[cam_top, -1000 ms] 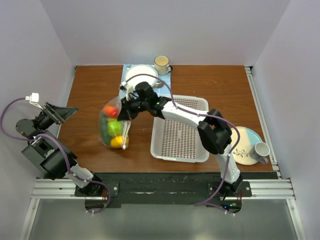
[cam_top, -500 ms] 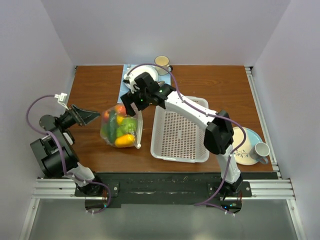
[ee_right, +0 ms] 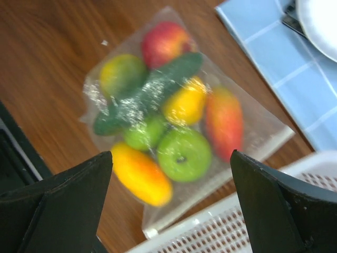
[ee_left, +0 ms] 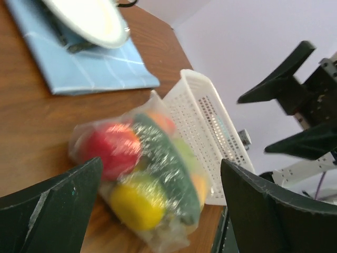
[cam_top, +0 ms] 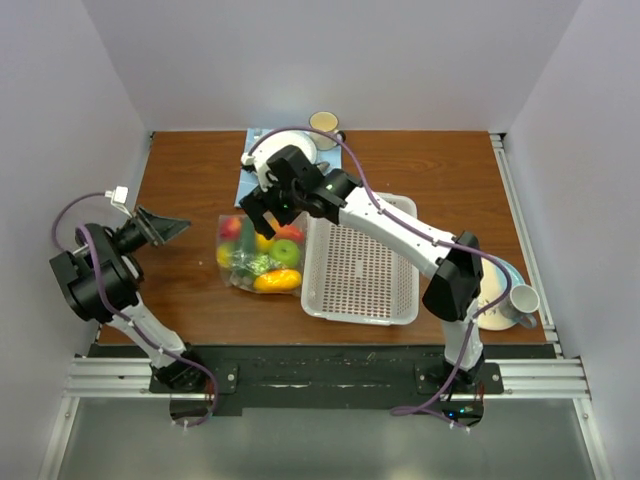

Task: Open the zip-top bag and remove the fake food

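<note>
The clear floppy plastic zip-top bag (cam_top: pixel 258 256) lay on the brown wooden desk (cam_top: pixel 180 170), just beside the white perforated plastic basket (cam_top: pixel 360 275), with the glossy plastic fake food (ee_right: pixel 184 154) inside it. The right hand (cam_top: pixel 262 210) hovered above it — fingers spread, empty. The left hand (cam_top: pixel 165 226) — also spread, holding nothing — sat apart to its left.

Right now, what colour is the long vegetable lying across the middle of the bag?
Dark green. The cucumber shows best in the right wrist view.
</note>
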You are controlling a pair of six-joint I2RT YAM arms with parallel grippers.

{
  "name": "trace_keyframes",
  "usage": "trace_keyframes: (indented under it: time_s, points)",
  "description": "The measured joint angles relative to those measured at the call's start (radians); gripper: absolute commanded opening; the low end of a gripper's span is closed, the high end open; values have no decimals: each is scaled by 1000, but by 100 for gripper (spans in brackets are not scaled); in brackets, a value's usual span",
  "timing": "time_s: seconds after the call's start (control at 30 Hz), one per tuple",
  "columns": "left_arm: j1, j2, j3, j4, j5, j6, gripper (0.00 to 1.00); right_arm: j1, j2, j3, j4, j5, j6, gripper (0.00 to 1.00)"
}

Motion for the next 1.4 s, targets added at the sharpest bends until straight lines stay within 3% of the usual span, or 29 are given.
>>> trace_keyframes:
  time_s: [0.2, 0.27, 0.3, 0.33, 0.4, 0.47, 0.5, 0.53, 0.57, 0.67, 0.83, 0.97, 1.2, 1.4]
  points:
    - [-233, -4, 339, -9, -7, -258, 100, 6, 16, -26, 126, -103, 43, 99]
    - [-316, 3, 565, -65, -26, -237, 100, 5, -2, -53, 171, -124, 53, 99]
    - [-333, 5, 669, -146, -51, -162, 100, 4, -21, -76, 192, -135, 57, 99]
    - [-347, 16, 828, -331, -101, -31, 100, 3, -45, -101, 213, -143, 62, 99]
    - [-393, 84, 1222, -801, -359, 315, 100, -2, -116, -174, 265, -154, 78, 99]
    - [-450, 178, 1557, -1122, -611, 564, 100, -8, -182, -219, 309, -164, 95, 99]
    - [-487, 214, 1670, -1237, -732, 679, 100, -16, -211, -228, 322, -166, 102, 98]
    - [-523, 208, 1688, -1323, -817, 772, 100, -21, -232, -229, 332, -165, 105, 99]
    - [-550, 176, 1651, -1403, -860, 836, 100, -24, -253, -229, 343, -160, 108, 99]
    - [-571, 31, 1319, -1531, -870, 930, 100, -35, -325, -272, 375, -128, 107, 99]
    - [-372, -85, 698, -1664, -838, 1025, 100, -41, -404, -404, 390, -76, 111, 99]
    - [-293, -119, 431, -1752, -872, 1095, 100, -47, -385, -454, 387, -60, 129, 99]
    - [-402, -307, 378, -1695, -832, 1126, 100, -54, -373, -486, 387, -62, 157, 99]
    - [-467, -319, 349, -1627, -847, 1131, 100, -55, -373, -534, 388, -61, 158, 99]
